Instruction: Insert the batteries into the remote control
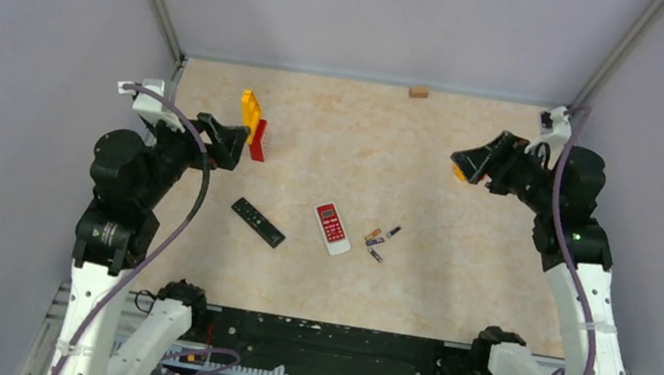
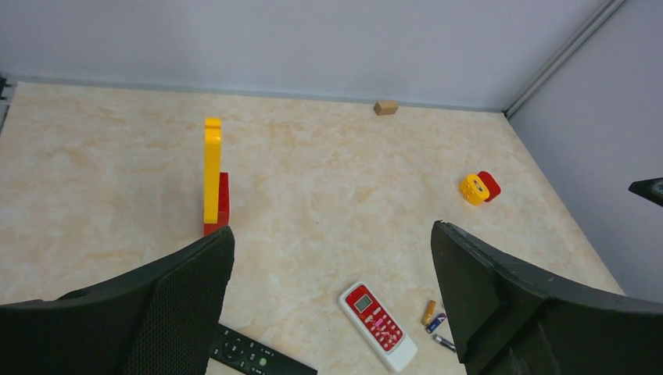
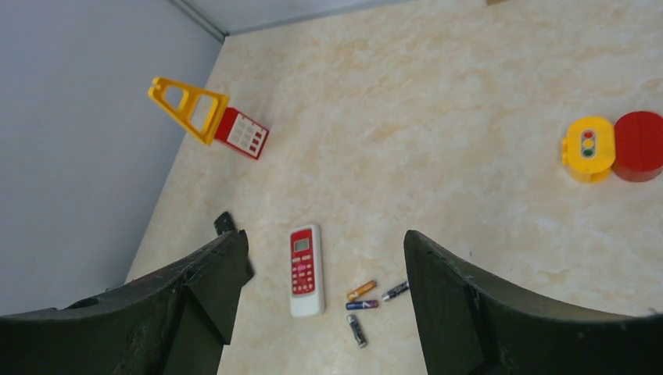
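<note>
Top external view: four small cylindrical batteries point(image 1: 374, 242), orange, purple-blue and dark with metal ends, lie loose on the beige marbled table point(image 1: 453, 287), just right of a white remote control with a red face point(image 1: 331, 229). A slim black remote point(image 1: 258, 222) lies further left. Both the left gripper point(image 1: 235, 140) and the right gripper point(image 1: 463, 160) hover well apart from them, one at each side.

Left wrist view: the black fingers point(image 2: 180, 305) stand wide apart with nothing between them. The batteries and the white remote lie on the table below, near the right-hand finger.

Right wrist view: this pincer is parted too and empty. The white remote lies keypad up, so its battery compartment is hidden, and whether it holds any cell cannot be told. The batteries look light, stiff and smooth, apt to roll or slip. Each is probably best pinched across its wrapped middle, square to its length. They lie close together, so a narrow approach seems wise.
</note>
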